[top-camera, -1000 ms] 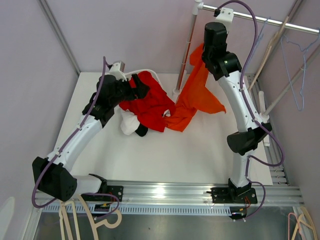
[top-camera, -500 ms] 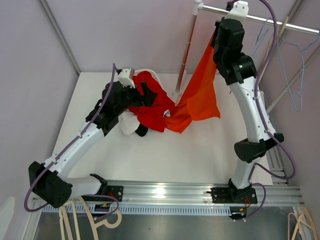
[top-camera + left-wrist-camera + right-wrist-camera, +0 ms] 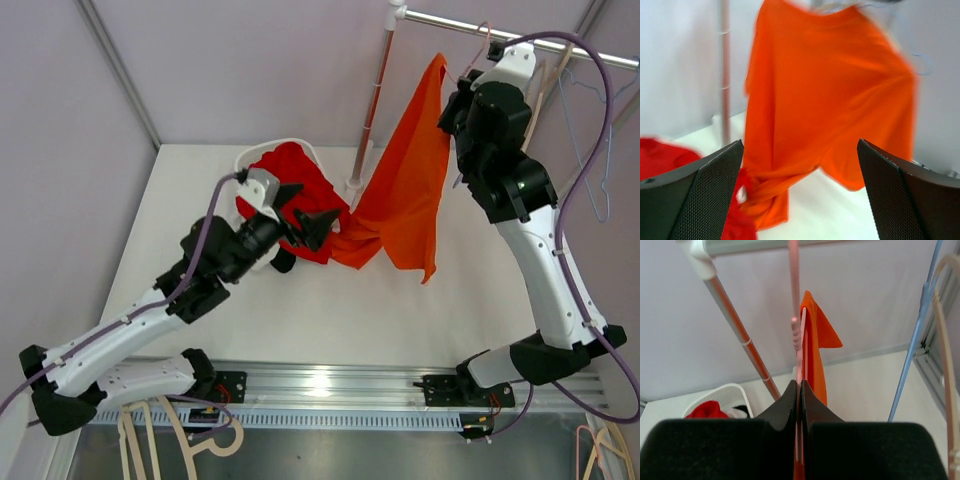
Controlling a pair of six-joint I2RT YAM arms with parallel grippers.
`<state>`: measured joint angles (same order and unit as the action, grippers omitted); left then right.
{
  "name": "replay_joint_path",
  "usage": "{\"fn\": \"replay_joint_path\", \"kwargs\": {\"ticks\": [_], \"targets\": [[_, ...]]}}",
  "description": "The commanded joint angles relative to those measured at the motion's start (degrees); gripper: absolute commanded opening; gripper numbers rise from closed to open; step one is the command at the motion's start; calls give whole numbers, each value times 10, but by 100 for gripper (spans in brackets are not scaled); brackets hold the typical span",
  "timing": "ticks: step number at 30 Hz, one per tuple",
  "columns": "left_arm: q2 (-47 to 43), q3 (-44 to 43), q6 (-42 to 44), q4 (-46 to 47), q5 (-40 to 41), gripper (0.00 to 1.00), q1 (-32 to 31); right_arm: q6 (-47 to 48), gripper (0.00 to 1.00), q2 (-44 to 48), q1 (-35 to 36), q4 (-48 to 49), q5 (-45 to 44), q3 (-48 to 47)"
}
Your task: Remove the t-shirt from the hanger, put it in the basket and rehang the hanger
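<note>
Two claws noted: right claw (image 3: 799, 386) raised by the rail (image 3: 570, 48), clenched on the pink hanger (image 3: 796, 325); left claw (image 3: 308, 205) spread wide, holding nothing, above the tabletop (image 3: 400, 310). Orange t-shirt (image 3: 405, 190) hangs from that hanger, its lower end bunched on the tabletop against a red garment (image 3: 300, 165).

The t-shirt (image 3: 405, 200) is plain orange, and its hanger (image 3: 796, 335) is pink. Red cloth (image 3: 300, 190) fills the white basket (image 3: 285, 142). The worktop (image 3: 380, 310) is white, the spare hanger (image 3: 913, 340) blue.
</note>
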<state>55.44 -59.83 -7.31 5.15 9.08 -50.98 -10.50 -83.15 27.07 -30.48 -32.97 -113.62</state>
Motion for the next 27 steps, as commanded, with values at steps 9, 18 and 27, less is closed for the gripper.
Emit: {"fn": "replay_joint_path", "kwargs": {"ticks": [9, 18, 27], "targets": [[119, 49, 237, 219, 130, 99, -229, -77, 0, 27, 43, 69, 6, 30], [200, 21, 239, 246, 162, 99, -238, -68, 0, 29, 82, 60, -6, 16], [270, -58, 251, 224, 211, 99, -224, -66, 0, 41, 112, 48, -9, 12]]}}
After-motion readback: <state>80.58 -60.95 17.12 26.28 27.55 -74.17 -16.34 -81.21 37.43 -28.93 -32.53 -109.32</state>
